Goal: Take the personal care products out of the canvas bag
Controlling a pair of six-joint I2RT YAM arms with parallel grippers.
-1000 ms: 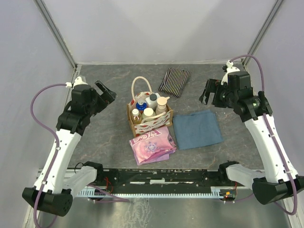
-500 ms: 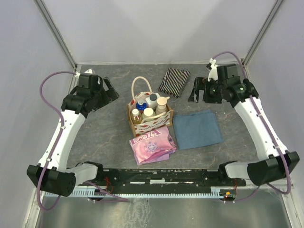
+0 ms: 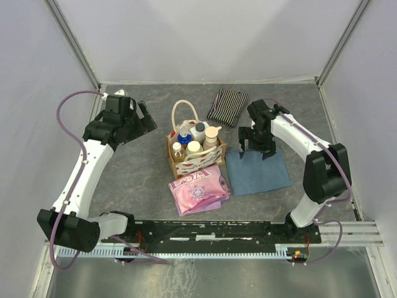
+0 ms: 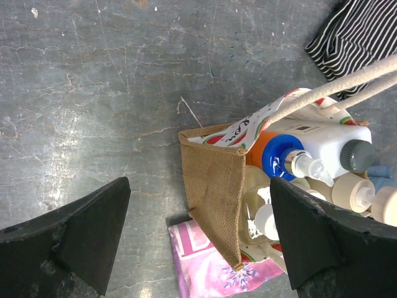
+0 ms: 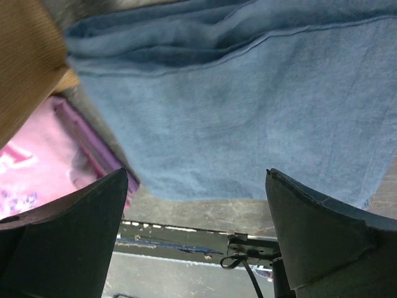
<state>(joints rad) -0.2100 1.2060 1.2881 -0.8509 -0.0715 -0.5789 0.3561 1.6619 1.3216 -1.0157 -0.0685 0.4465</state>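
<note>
The cream canvas bag with red print and a looped handle stands mid-table, also in the left wrist view. Inside stand several bottles: an orange one with a blue pump, a white one with a grey cap, a beige pump bottle, a white-capped whitish one and a small yellowish one. My left gripper is open and empty, to the left of the bag. My right gripper is open and empty, over the far edge of the blue cloth, right of the bag.
A pink folded cloth lies against the bag's near side. A blue folded cloth lies to its right. A black-and-white striped cloth lies behind the bag. Grey walls close in the table on three sides.
My right arm swung in and down from the far right to above the blue cloth. My left gripper shifted slightly toward the bag. The bag and bottles have not moved.
</note>
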